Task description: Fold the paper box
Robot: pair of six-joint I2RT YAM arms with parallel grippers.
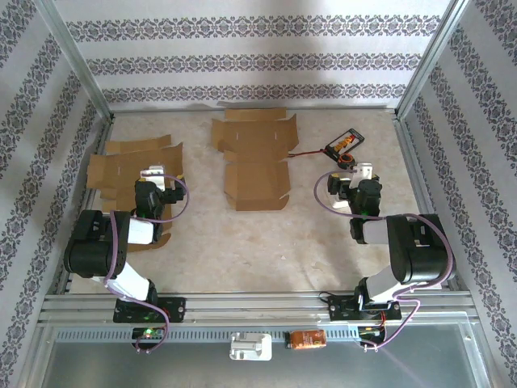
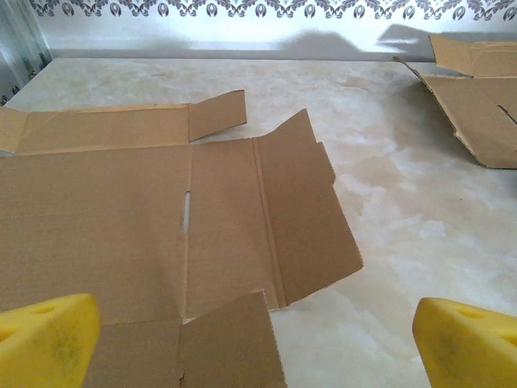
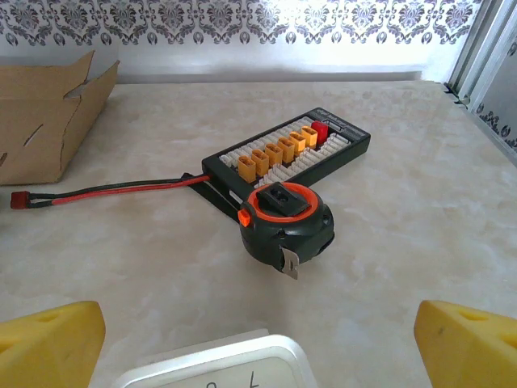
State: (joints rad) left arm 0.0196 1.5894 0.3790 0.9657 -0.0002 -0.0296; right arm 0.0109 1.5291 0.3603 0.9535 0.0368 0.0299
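Observation:
A flat brown cardboard box blank [image 1: 133,166] lies at the left of the table, and my left gripper [image 1: 155,179] hovers over its right part. In the left wrist view that blank [image 2: 161,234] spreads out unfolded with some flaps partly raised. My left gripper [image 2: 258,347] is open, its yellow fingertips [image 2: 44,339] wide apart with nothing between them. A second blank [image 1: 254,158] lies at the centre, with some flaps slightly raised. My right gripper [image 1: 361,176] stands at the right, away from both blanks. In its wrist view my right gripper [image 3: 258,347] is open and holds nothing.
In front of the right gripper sit a black and orange tape measure [image 3: 289,220], a black connector board [image 3: 291,149] with a red and black lead [image 3: 105,192], and a white device [image 3: 218,368] just below the fingers. Metal frame rails [image 1: 420,186] border the table.

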